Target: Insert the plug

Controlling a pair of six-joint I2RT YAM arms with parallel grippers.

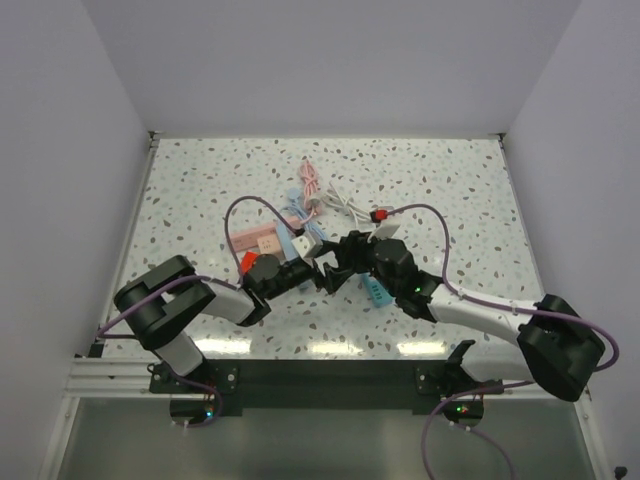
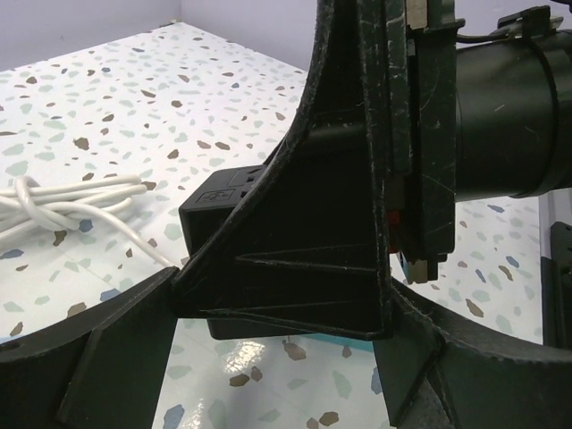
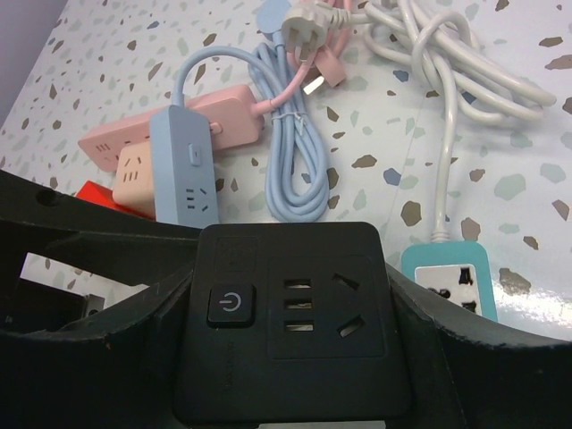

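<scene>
Grippers meet at the middle of the tabletop [image 1: 200, 190], just near of a heap of power strips and cables. Right gripper [image 3: 290, 295] is closed on a black power strip [image 3: 295, 322], one finger pressed to each long side, with the socket face turned up to the wrist camera: a power button at the left, three slots and a pair of slanted socket holes to its right. From above, that strip [image 1: 350, 248] sits between the two arms, off the surface or barely on it; I cannot tell which.

Left gripper [image 2: 281, 295] is open, its fingers [image 2: 89, 357] spread wide at the bottom of its wrist view. Between them stand a finger of the right gripper and the end of the black strip [image 2: 219, 201].

Beyond the black strip lie a blue power strip [image 3: 183, 161] resting across a pink power strip [image 3: 179, 125], a peach cube socket [image 3: 134, 179] touching the blue one, and something red [image 3: 103, 197] partly hidden just near of them. A coiled blue cable [image 3: 290, 152] lies to their right. A teal power strip [image 3: 451, 277] sits just right of the black one, its white cable [image 3: 465, 63] bundled at the far right.

A white plug [image 3: 302, 20] and a pink plug [image 3: 326, 71] lie loose on the far side of the heap, well apart from both grippers
</scene>
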